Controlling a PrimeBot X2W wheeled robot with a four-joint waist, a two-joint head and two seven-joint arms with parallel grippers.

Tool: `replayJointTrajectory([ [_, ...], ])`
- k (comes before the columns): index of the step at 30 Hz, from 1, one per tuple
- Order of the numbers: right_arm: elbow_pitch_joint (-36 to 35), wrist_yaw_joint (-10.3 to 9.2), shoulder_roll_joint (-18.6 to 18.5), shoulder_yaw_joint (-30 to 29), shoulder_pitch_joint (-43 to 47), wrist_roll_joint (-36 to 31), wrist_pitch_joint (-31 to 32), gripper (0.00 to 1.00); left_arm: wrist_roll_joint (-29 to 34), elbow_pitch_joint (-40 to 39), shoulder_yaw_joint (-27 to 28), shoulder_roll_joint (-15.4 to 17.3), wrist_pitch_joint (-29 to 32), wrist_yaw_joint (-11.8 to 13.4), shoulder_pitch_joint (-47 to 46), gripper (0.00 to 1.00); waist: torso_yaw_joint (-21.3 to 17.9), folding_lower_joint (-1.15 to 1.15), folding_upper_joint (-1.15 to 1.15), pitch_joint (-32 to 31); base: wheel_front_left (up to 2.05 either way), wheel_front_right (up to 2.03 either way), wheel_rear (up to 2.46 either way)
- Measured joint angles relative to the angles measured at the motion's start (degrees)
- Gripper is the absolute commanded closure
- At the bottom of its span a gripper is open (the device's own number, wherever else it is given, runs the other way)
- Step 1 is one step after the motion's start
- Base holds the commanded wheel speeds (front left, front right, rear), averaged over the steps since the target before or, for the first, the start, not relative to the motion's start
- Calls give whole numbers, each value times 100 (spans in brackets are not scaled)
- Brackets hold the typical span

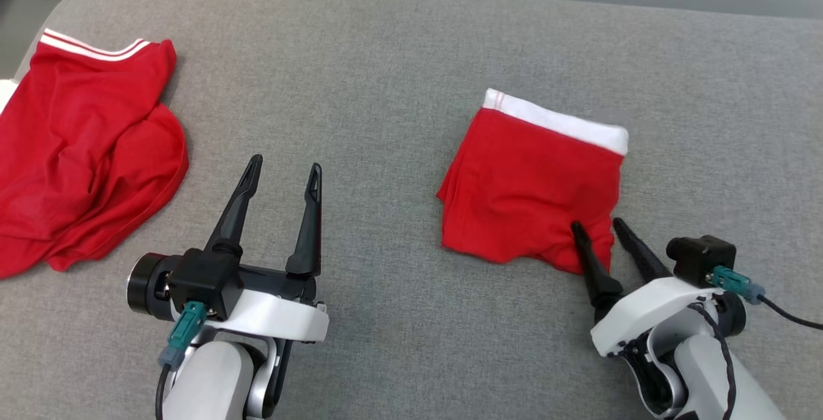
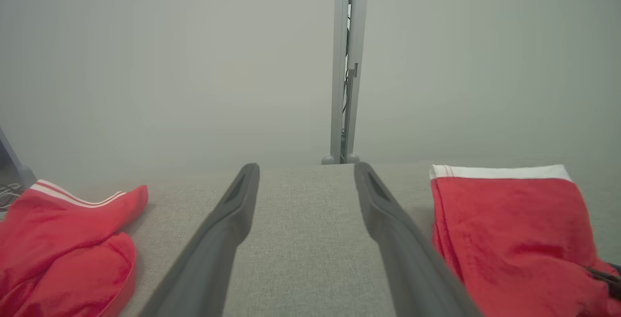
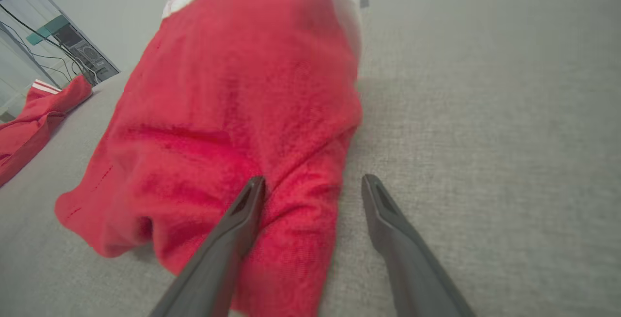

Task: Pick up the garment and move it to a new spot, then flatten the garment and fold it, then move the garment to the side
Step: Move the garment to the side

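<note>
The garment [image 1: 530, 182] is red with a white waistband and lies folded into a rough square on the grey surface [image 1: 386, 85], right of centre. My right gripper [image 1: 598, 224] is open at its near right corner. In the right wrist view one finger [image 3: 233, 229] lies over the red cloth [image 3: 233, 113] and the other finger [image 3: 393, 229] over bare grey fabric beside the edge. My left gripper [image 1: 285, 164] stands open over bare surface at the lower left, holding nothing. In the left wrist view the left gripper [image 2: 305, 167] has the garment [image 2: 509, 229] to its right.
A second red garment [image 1: 83, 150] with white stripes lies crumpled at the far left edge, also seen in the left wrist view [image 2: 63, 244]. Bare grey surface lies between the two garments. A grey post [image 2: 347, 64] stands beyond the far edge.
</note>
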Motion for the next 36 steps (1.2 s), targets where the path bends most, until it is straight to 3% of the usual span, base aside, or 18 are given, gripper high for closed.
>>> replayJointTrajectory([
  [2,133,-7,27,99,-55,194,-27,0,12,3,8,-11,0,-8,-1,0,22,0,0,48,0,0,0],
  [3,196,-8,29,129,-103,259,-27,11,16,8,8,-21,0,-26,-4,0,20,0,0,66,0,0,0],
  [5,291,-8,30,224,-202,419,-65,97,29,16,22,-31,0,-35,-15,0,-10,0,0,90,0,0,0],
  [6,337,-8,30,266,-244,456,-87,100,45,23,26,-37,0,-45,-37,0,-30,0,0,95,0,0,0],
  [13,269,3,-141,526,-325,765,-134,100,136,-37,102,-23,-4,-96,-92,0,-276,0,0,117,0,0,0],
  [26,-434,2,-1675,612,28,567,289,100,263,-198,172,165,-4,-120,-181,0,-1259,0,0,287,0,0,0],
  [36,157,2,-2733,670,-844,43,114,100,423,-399,-43,311,274,-229,-498,0,-1982,0,0,663,0,0,0],
])
